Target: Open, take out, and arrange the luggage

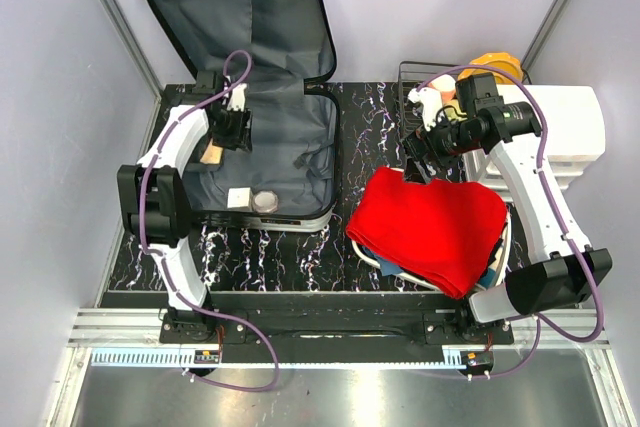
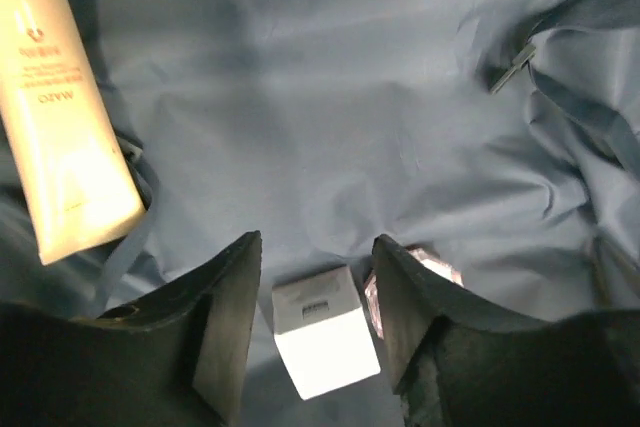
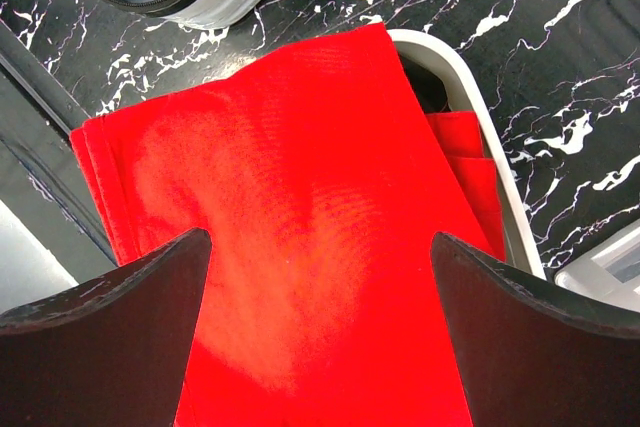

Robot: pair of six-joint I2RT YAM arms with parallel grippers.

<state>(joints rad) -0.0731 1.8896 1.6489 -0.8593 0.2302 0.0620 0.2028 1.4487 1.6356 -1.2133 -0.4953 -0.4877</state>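
- Luggage (image 1: 285,132) is seen lying open on the left half of the black marbled table (image 1: 375,117), lid propped upright at the back, grey lining exposed.
- L gripper (image 2: 318,252) is held inside the base half, jaws spread, nothing gripped.
- Small white cube (image 2: 322,339) is framed between its fingers in the wrist view, lying on the lining below.
- Clear round item (image 2: 428,265) is partly hidden behind one finger, just beside the cube.
- Cream tube (image 2: 70,127) is spotted on the lining off to the side, apart from the cube.
- Strap w/ buckle (image 2: 510,65) is seen loose on the lining farther in.
- R gripper (image 3: 320,247) is held over the red cloth (image 3: 300,177), jaws wide apart, nothing between them; contact w/ the cloth can't be told.
- Cloth is draped over the white basin (image 3: 510,207), rim showing at one edge; basin is set right of the luggage, near but apart.
- Wire basket (image 1: 408,79) & white drawer organiser (image 1: 575,122) are seen at back right.
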